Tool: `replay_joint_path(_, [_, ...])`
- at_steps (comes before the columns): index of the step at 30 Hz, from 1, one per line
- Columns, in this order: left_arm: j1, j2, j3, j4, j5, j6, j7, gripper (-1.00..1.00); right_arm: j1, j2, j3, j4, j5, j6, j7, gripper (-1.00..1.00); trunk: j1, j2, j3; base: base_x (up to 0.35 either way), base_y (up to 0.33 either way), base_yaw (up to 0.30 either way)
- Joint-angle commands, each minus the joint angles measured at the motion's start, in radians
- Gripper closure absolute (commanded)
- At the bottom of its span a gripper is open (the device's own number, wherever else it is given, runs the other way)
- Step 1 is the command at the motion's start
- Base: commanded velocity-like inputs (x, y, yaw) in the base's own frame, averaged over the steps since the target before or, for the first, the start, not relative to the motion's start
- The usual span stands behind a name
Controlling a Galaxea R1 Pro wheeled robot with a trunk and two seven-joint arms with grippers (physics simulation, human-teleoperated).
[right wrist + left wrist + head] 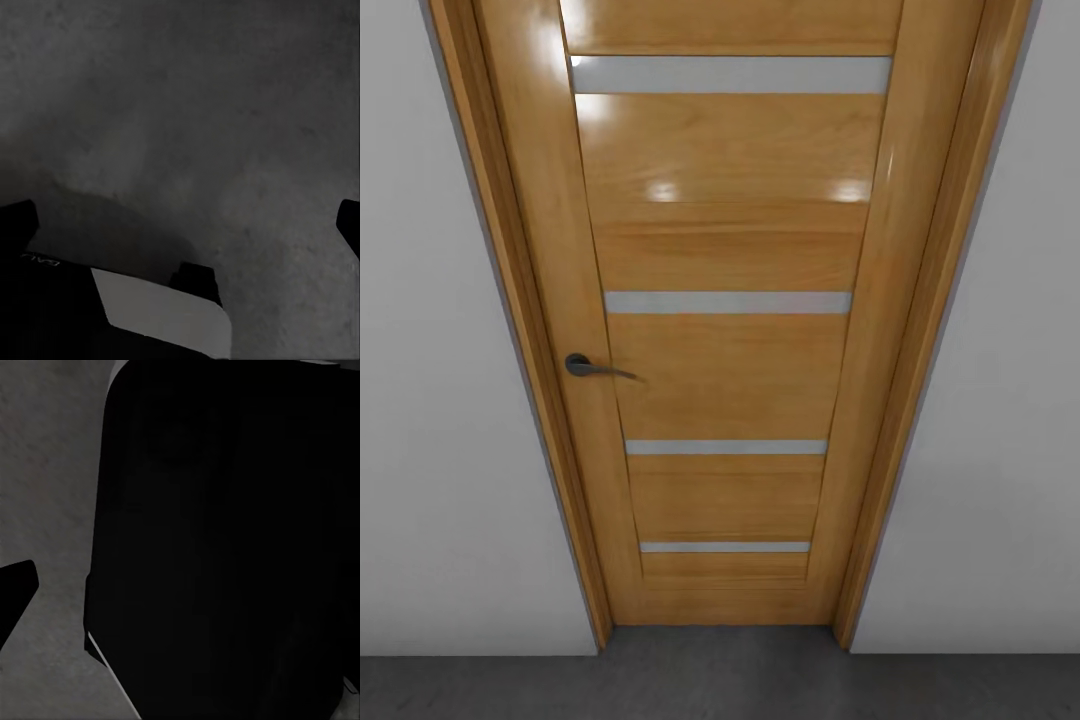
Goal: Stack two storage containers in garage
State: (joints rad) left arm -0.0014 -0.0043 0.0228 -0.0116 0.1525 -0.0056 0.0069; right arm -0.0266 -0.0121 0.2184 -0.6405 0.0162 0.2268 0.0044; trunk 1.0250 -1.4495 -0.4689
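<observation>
The two storage containers are out of view. I face a closed honey-coloured wooden door (pixel 725 330) with several frosted glass strips and a dark lever handle (pixel 585 367) on its left side. My right gripper (pixel 184 221) hangs open over the dark grey concrete floor (pixel 225 112), its two fingertips far apart and nothing between them. My left gripper (pixel 180 589) shows one dark fingertip (pixel 15 592) at the picture's edge, over the same floor (pixel 45 472), beside the robot's black body (pixel 225 547); it holds nothing.
Plain grey-white walls (pixel 430 400) flank the door frame (pixel 510 300) on both sides. A strip of dark concrete floor (pixel 720 685) lies between me and the door. A black and pale part of the robot's base (pixel 157 307) shows in the right wrist view.
</observation>
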Motion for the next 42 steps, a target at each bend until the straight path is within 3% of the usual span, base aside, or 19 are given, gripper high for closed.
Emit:
replay_joint_path(1, [0.000, 0.000, 0.002, -0.001, 0.007, -0.001, 0.001, -1.00, 0.000, -0.001, 0.003, -0.069, 0.002, 0.052, 0.000, -1.00, 0.000, -0.001, -0.001, 0.000, 0.000, 0.000])
replay_joint_path(3, [0.000, 0.000, 0.002, -0.001, 0.007, -0.001, 0.001, -1.00, -0.009, -0.001, 0.002, -0.174, 0.002, 0.137, 0.000, -1.00, 0.000, -0.001, -0.001, 0.000, 0.000, 0.000])
replay_joint_path(8, [0.000, 0.000, 0.002, -0.001, 0.008, -0.001, 0.001, -1.00, -0.087, 0.005, 0.001, -0.281, 0.002, 0.293, 0.000, -1.00, 0.000, -0.001, -0.001, 0.000, 0.000, 0.000])
replay_joint_path(12, [0.000, 0.000, 0.002, -0.001, 0.008, -0.001, 0.001, -1.00, -0.217, 0.010, 0.000, -0.301, 0.001, 0.401, -0.001, -1.00, 0.000, -0.001, -0.001, 0.000, 0.000, 0.000])
replay_joint_path(13, [0.000, 0.000, 0.002, -0.001, 0.007, -0.001, 0.001, -1.00, -0.300, 0.013, 0.000, -0.305, 0.000, 0.464, 0.000, -1.00, 0.000, -0.001, -0.001, 0.000, 0.000, 0.000])
replay_joint_path(14, [0.000, 0.000, 0.002, -0.001, 0.007, -0.001, 0.001, -1.00, -0.345, 0.017, 0.001, -0.307, -0.001, 0.498, 0.000, -1.00, 0.000, -0.001, -0.001, 0.000, 0.000, 0.000])
replay_joint_path(15, [0.000, 0.000, 0.002, -0.001, 0.007, -0.001, 0.001, -1.00, -0.390, 0.030, 0.001, -0.308, -0.002, 0.534, 0.000, -1.00, 0.000, -0.001, -0.001, 0.000, 0.000, 0.000])
replay_joint_path(17, [0.000, -0.001, 0.002, -0.001, 0.007, 0.000, 0.001, -1.00, -0.602, 0.147, 0.004, -0.318, 0.001, 0.668, -0.003, -1.00, 0.000, -0.001, -0.001, 0.000, 0.000, 0.000])
replay_joint_path(18, [0.000, -0.002, 0.002, -0.001, 0.007, 0.000, 0.001, -1.00, -0.653, 0.171, 0.006, -0.340, 0.000, 0.692, -0.005, -1.00, 0.000, -0.001, -0.001, 0.000, 0.000, 0.000])
replay_joint_path(20, [0.000, -0.002, 0.002, -0.001, 0.007, 0.000, 0.001, -1.00, -0.697, 0.187, 0.026, -0.380, 0.004, 0.719, -0.010, -1.00, 0.000, -0.001, -0.001, 0.000, 0.000, 0.000])
replay_joint_path(22, [0.000, -0.002, 0.002, -0.001, 0.007, 0.000, 0.001, -1.00, -0.722, 0.187, 0.069, -0.431, 0.034, 0.730, -0.030, -1.00, 0.000, -0.001, -0.001, 0.000, 0.000, 0.000])
replay_joint_path(25, [0.000, -0.002, 0.002, -0.001, 0.007, -0.001, 0.001, -1.00, -0.736, 0.187, 0.159, -0.530, 0.112, 0.729, -0.067, -1.00, 0.000, -0.001, -0.001, 0.000, 0.000, 0.000])
replay_joint_path(29, [0.000, -0.002, 0.002, -0.001, 0.007, -0.001, 0.001, -1.00, -0.739, 0.187, 0.268, -0.581, 0.153, 0.707, -0.088, -1.00, 0.000, -0.001, -0.001, 0.000, 0.000, 0.000])
replay_joint_path(32, [0.000, -0.002, 0.002, -0.001, 0.007, -0.001, 0.001, -1.00, -0.739, 0.187, 0.299, -0.566, 0.156, 0.655, -0.094, -1.00, 0.000, -0.001, -0.001, 0.000, 0.000, 0.000])
replay_joint_path(34, [0.000, -0.002, 0.002, -0.001, 0.007, -0.001, 0.001, -1.00, -0.740, 0.187, 0.309, -0.494, 0.159, 0.570, -0.108, -1.00, 0.000, -0.001, -0.001, 0.000, 0.000, 0.000])
replay_joint_path(42, [0.000, -0.001, 0.002, -0.001, 0.007, -0.001, 0.001, -1.00, -0.740, 0.187, 0.309, -0.450, 0.161, 0.507, -0.114, -1.00, 0.000, -0.001, -0.001, 0.000, 0.000, 0.000])
